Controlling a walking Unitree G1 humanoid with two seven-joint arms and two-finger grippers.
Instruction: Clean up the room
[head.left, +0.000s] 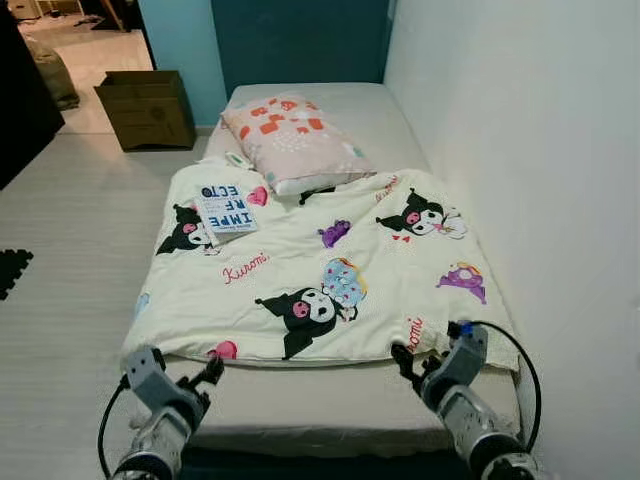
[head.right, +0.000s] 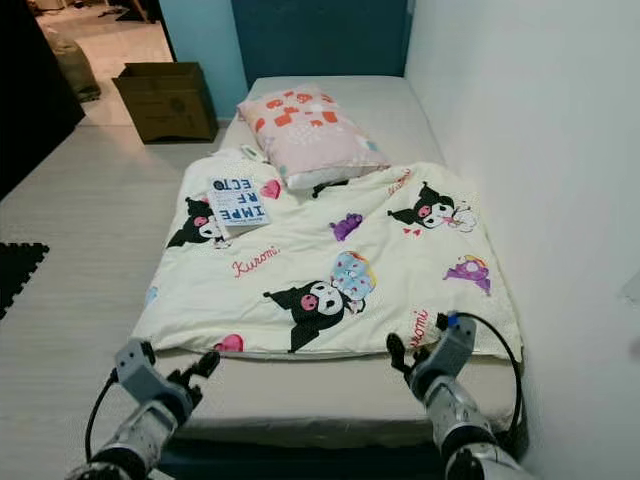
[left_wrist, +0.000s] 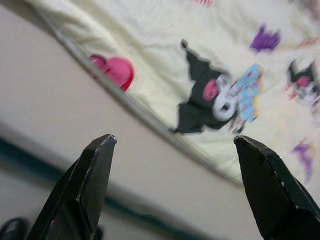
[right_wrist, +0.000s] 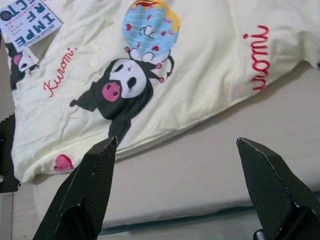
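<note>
A cream blanket (head.left: 330, 265) printed with cartoon characters lies spread over the bed (head.left: 350, 400). A pink pillow (head.left: 295, 140) with red patches rests at the head end. A white book (head.left: 226, 210) with dark letters lies on the blanket's far left part. My left gripper (head.left: 203, 376) is open, held low over the foot end's left corner, just short of the blanket's hem. My right gripper (head.left: 412, 365) is open too, near the blanket's front right edge. The wrist views show the hem (left_wrist: 140, 112) and bare mattress (right_wrist: 210, 175) between my fingers.
A white wall (head.left: 540, 150) runs along the bed's right side. A brown box (head.left: 148, 108) stands on the pale floor (head.left: 70, 260) at the far left, beside a doorway. A black mat piece (head.left: 12, 268) lies at the left edge.
</note>
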